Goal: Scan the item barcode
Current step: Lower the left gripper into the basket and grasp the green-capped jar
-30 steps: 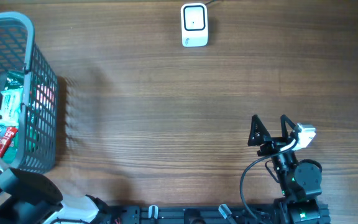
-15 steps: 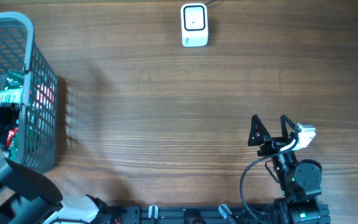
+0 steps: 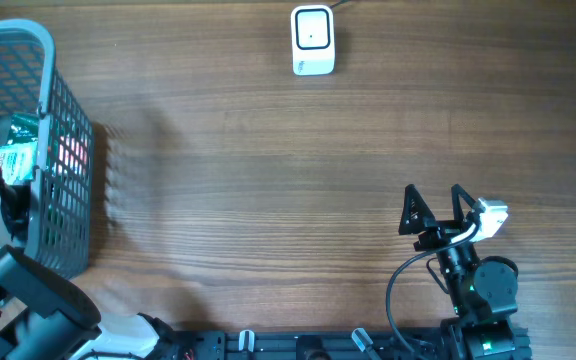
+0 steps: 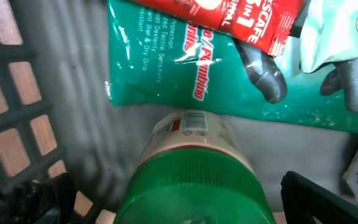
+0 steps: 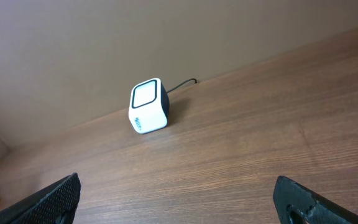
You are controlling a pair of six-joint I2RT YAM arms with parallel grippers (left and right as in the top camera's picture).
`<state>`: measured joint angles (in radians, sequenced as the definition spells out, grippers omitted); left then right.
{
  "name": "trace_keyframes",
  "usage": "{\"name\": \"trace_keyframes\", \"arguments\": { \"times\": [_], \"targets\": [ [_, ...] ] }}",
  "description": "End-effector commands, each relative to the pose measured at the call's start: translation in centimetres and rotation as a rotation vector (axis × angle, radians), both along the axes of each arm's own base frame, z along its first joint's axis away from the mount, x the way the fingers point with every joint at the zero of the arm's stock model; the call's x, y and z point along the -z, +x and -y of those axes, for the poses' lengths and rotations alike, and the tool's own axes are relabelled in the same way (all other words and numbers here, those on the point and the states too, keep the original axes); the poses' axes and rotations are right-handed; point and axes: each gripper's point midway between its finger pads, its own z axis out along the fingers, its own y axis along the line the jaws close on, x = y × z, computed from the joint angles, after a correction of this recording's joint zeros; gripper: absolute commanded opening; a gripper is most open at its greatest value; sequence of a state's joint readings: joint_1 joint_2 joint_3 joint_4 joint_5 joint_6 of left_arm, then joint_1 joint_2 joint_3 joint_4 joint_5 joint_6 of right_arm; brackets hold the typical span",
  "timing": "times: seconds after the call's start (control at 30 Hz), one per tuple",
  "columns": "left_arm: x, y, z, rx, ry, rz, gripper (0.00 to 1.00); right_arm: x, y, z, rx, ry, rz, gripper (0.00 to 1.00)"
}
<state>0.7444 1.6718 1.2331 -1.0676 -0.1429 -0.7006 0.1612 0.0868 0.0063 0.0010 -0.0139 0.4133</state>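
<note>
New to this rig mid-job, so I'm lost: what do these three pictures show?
Two robot arms with two-finger grippers work at a wooden table. The overhead picture looks straight down: a grey plastic mesh basket on the left, a small white barcode scanner at the far edge. The other pictures come from cameras on each wrist. The left gripper is inside the basket, open over a green-lidded jar, near a teal pouch and a red sachet. The right gripper sits open, facing the scanner. Nothing is held.
</note>
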Motion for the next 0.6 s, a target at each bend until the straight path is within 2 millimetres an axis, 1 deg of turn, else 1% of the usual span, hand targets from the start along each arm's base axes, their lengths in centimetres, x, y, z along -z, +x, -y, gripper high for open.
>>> {"name": "trace_keyframes", "arguments": {
  "times": [0.0, 0.13, 0.27, 0.33, 0.4, 0.47, 0.57],
  "targets": [
    [0.9, -0.2, 0.5, 0.008, -0.022, 0.005, 1.0, 0.0, 0.0, 0.1, 0.008, -0.018, 0.005, 1.0],
    [1.3, -0.4, 0.7, 0.009, -0.031, 0.0, 0.98, 0.0, 0.0, 0.1, 0.008, -0.018, 0.005, 1.0],
    [2.0, -0.8, 1.1, 0.009, -0.039, -0.009, 0.89, 0.0, 0.0, 0.1, 0.008, -0.018, 0.005, 1.0],
    [2.4, -0.8, 1.1, 0.009, -0.039, -0.009, 0.88, 0.0, 0.0, 0.1, 0.008, -0.018, 0.005, 1.0],
    [2.5, -0.8, 1.1, 0.009, -0.037, -0.007, 0.85, 0.0, 0.0, 0.1, 0.008, -0.018, 0.005, 1.0],
    [2.5, -0.7, 1.0, 0.009, -0.034, -0.004, 0.8, 0.0, 0.0, 0.1, 0.008, -0.018, 0.005, 1.0],
    [2.5, -0.6, 0.9, 0.009, -0.028, 0.002, 0.69, 0.0, 0.0, 0.1, 0.008, -0.018, 0.005, 1.0]
  ]
}}
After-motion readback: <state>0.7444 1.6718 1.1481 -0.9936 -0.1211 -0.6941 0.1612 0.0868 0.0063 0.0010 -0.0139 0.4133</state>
